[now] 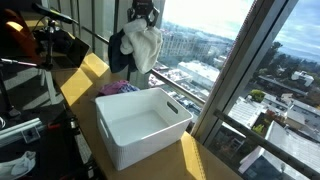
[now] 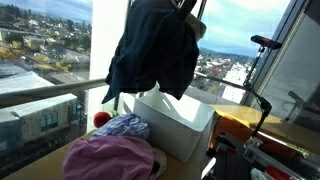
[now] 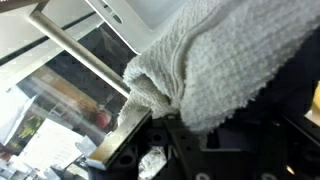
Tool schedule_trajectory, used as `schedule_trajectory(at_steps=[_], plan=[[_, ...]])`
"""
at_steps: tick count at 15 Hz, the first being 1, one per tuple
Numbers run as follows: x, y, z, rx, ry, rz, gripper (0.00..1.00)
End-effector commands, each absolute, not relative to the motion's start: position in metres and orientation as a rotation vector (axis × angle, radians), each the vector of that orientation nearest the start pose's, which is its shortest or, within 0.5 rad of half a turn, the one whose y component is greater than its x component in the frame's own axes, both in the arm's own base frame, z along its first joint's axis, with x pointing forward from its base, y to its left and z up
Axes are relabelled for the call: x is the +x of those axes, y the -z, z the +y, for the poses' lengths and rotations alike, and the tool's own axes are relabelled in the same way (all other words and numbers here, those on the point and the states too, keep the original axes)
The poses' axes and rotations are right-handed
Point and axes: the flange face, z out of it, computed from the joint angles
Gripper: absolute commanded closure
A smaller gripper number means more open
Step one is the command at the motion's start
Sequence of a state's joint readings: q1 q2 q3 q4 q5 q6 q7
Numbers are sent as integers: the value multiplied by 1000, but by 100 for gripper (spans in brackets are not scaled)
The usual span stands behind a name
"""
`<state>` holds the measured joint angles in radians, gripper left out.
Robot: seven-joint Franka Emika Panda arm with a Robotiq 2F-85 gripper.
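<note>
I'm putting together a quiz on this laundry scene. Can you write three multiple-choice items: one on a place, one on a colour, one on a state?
1. Where is the bundle of cloths relative to the bin?
A. lying inside it
B. hanging in the air, higher than its rim
C. tucked underneath it

2. What colour is the bin?
A. white
B. red
C. black

3. How is the gripper?
A. open and empty
B. shut on the bundle of cloths
C. resting in the bin

Key:
1 B: the bundle dangles well above the rim in both exterior views.
2 A: its walls are plain white.
3 B: the cloth hangs from it and fills the wrist view.
</note>
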<state>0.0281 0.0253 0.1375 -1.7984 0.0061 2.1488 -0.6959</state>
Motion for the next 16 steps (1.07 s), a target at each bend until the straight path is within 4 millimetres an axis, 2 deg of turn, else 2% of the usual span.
schedule_trajectory(at_steps=[1, 2, 4, 6, 7, 9, 12, 16], plan=[[600, -535, 16, -2964, 464, -1230, 100], [602, -519, -9, -2996, 430, -1191, 100], [603, -479, -45, -3039, 357, -1120, 100], [602, -428, -69, -3073, 281, -1056, 100], [596, -409, -73, -3080, 250, -1036, 100], [591, -358, -77, -3094, 180, -1014, 100], [579, -294, -76, -3116, 89, -1002, 100], [568, -238, -81, -3140, -12, -967, 100]])
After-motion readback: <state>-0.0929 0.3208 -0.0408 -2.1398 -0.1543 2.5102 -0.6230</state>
